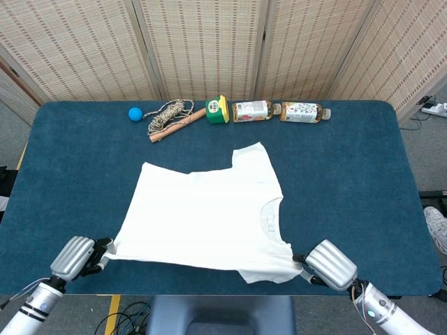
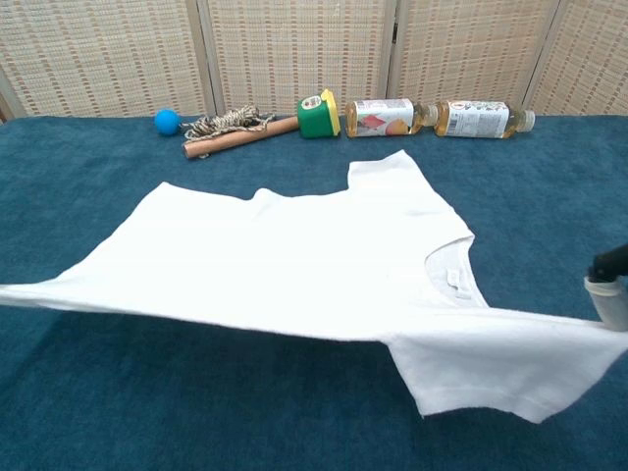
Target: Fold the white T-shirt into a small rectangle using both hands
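Note:
The white T-shirt (image 1: 209, 213) lies spread on the blue table, its near edge stretched and lifted off the cloth (image 2: 294, 285). My left hand (image 1: 77, 255) grips the shirt's near left corner at the table's front edge. My right hand (image 1: 330, 265) grips the near right part, by the sleeve and shoulder. In the chest view only a fingertip of the right hand (image 2: 608, 289) shows at the right border, and the left hand is out of frame. The collar (image 1: 269, 216) faces right.
Along the far edge lie a blue ball (image 1: 135, 114), a coil of rope with a wooden stick (image 1: 171, 117), a green and yellow container (image 1: 217, 110) and two bottles (image 1: 255, 111) (image 1: 304, 112). The blue table (image 1: 363, 181) ends just behind both hands.

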`<action>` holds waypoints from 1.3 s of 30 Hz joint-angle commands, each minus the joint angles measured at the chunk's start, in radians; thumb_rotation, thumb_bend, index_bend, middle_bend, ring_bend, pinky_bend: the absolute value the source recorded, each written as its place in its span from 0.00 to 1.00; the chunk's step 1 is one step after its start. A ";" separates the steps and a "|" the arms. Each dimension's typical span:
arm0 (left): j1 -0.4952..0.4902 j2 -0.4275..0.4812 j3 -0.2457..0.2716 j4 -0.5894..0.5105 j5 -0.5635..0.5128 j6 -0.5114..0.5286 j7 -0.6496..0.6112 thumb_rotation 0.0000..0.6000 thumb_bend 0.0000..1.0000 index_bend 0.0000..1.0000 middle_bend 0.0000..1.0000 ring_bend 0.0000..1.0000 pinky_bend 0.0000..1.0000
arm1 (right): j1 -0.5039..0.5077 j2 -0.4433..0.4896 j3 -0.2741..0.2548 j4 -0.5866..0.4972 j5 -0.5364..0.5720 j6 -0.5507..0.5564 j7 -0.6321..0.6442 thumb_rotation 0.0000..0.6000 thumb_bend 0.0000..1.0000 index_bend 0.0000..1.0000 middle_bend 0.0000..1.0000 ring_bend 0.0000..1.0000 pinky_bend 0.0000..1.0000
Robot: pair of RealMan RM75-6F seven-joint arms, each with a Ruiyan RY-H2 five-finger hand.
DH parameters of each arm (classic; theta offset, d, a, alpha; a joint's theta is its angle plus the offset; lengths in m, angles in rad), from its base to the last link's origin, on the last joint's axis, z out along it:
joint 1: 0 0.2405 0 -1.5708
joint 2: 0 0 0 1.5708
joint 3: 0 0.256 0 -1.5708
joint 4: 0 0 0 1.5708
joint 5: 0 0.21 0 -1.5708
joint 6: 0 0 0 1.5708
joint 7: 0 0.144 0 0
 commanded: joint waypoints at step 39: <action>-0.239 -0.095 -0.215 -0.018 -0.231 -0.415 0.253 1.00 0.58 0.61 0.89 0.82 0.94 | -0.080 -0.070 0.135 0.035 0.179 -0.051 -0.019 1.00 0.60 0.85 0.97 0.96 1.00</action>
